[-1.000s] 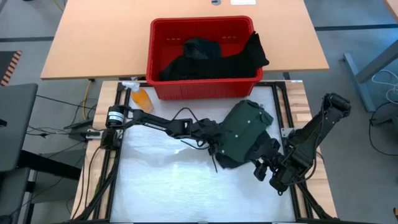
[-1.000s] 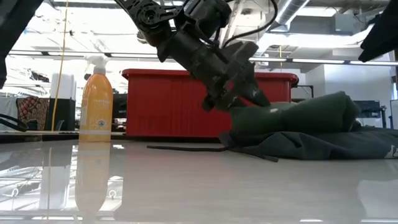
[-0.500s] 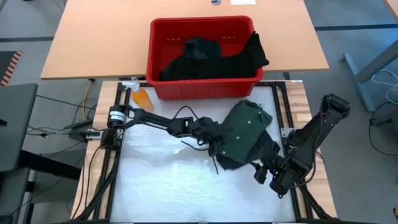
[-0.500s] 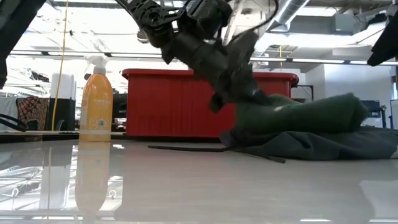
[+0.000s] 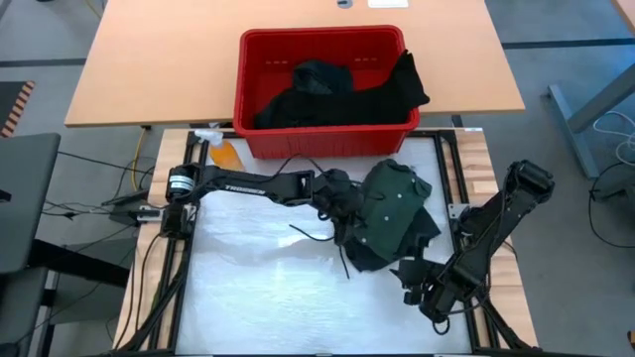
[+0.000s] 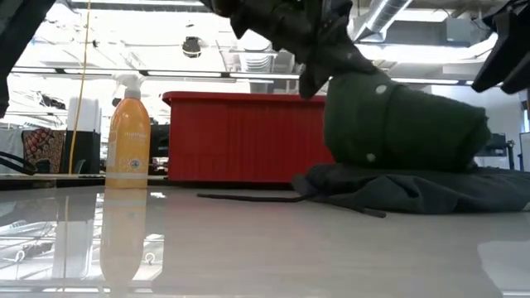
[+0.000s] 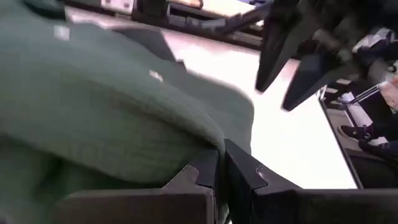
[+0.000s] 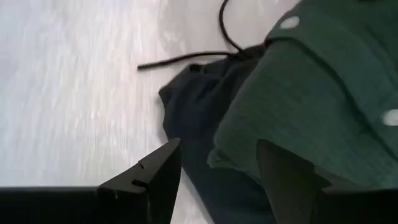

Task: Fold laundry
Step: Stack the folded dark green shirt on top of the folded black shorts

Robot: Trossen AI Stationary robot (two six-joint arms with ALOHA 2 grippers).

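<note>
The green shirt (image 5: pixel 390 213) lies bunched up on the white desk (image 5: pixel 258 288), just in front of the red basket (image 5: pixel 322 94). It sits on top of a black drawstring piece (image 5: pixel 362 256), and a thin black string (image 5: pixel 310 234) from that piece trails out across the desk. One side of the green shirt is lifted up off the desk, and little white buttons show on it. The left gripper (image 5: pixel 342 203) is at the left edge of the shirt, and its fingers (image 7: pixel 205 177) are pressed tight together on a fold of the green cloth. The right gripper (image 5: pixel 422 293) hangs low near the front right of the pile, not touching it. Its fingers (image 8: pixel 158 174) stand wide apart and hold nothing. More dark clothes (image 5: pixel 342 89) are heaped inside the red basket. An orange spray bottle (image 5: pixel 223 154) stands beside the basket's left corner.
</note>
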